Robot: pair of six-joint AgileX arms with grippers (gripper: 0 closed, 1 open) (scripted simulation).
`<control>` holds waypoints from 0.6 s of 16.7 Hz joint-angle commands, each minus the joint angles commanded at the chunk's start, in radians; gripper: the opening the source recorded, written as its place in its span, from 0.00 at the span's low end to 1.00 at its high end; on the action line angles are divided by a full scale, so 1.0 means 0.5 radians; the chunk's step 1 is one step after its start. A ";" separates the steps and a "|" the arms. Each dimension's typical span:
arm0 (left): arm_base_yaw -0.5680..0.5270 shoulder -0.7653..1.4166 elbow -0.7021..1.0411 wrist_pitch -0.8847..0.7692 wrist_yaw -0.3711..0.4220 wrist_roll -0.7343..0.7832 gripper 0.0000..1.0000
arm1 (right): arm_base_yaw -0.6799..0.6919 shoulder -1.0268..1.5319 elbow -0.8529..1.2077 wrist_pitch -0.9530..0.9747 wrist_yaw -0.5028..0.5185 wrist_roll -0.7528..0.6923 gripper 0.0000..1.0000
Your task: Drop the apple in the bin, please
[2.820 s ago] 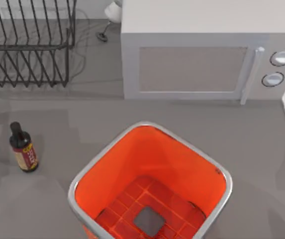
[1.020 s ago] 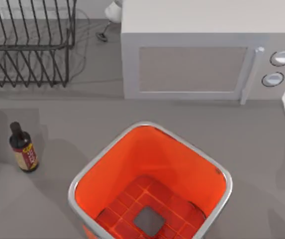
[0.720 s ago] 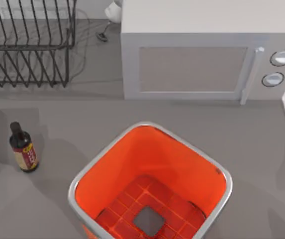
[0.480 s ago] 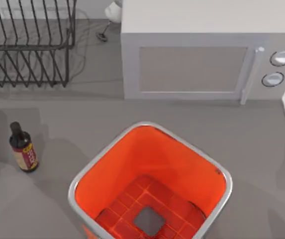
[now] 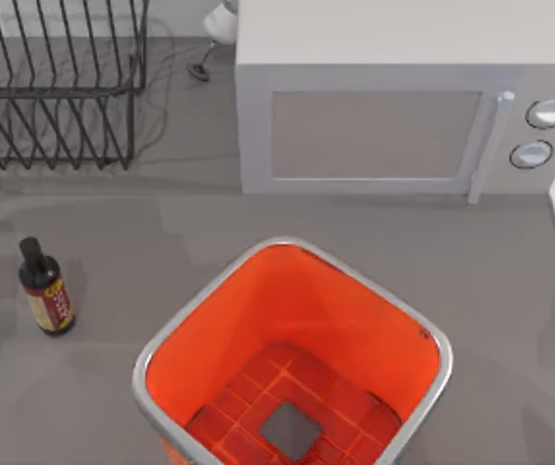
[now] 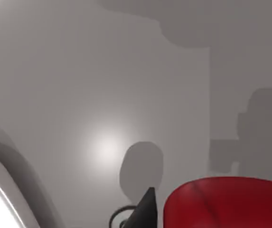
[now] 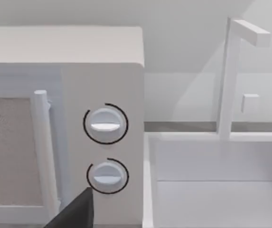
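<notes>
Grey tabletop point(image 5: 374, 262) carries the bin point(image 5: 430, 334) at the near centre, a white microwave point(image 5: 374, 131) behind it, a wire dish rack point(image 5: 54, 87) at the far left, and a dark bottle point(image 5: 46, 291) standing upright well left of the bin. The bin interior shows its orange-red walls and gridded floor with 1 grey square; no fruit lies inside, so the drop is judged not yet done.

In the left wrist view, the apple point(image 6: 230, 202) appears large and close to the camera, above bare table, with its round shadow on the surface beneath, which suggests it is raised off the table. A dark fingertip point(image 6: 143, 211) of the left gripper sits just beside the apple; whether the fingers are clamped on it cannot be told. The next step is judged to be carrying the apple over the bin rim before release.

The right wrist view faces the microwave dials point(image 7: 105, 124); 1 dark fingertip point(image 7: 76, 213) of the parked right gripper shows, its finger state undeterminable.
</notes>
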 joint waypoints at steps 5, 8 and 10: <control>-0.006 -0.097 0.229 -0.266 -0.001 -0.005 0.00 | 0.000 0.000 0.000 0.000 0.000 0.000 1.00; 0.001 -0.091 0.225 -0.262 -0.002 -0.001 0.00 | 0.000 0.000 0.000 0.000 0.000 0.000 1.00; -0.025 -0.093 0.225 -0.263 -0.005 0.006 0.00 | 0.000 0.000 0.000 0.000 0.000 0.000 1.00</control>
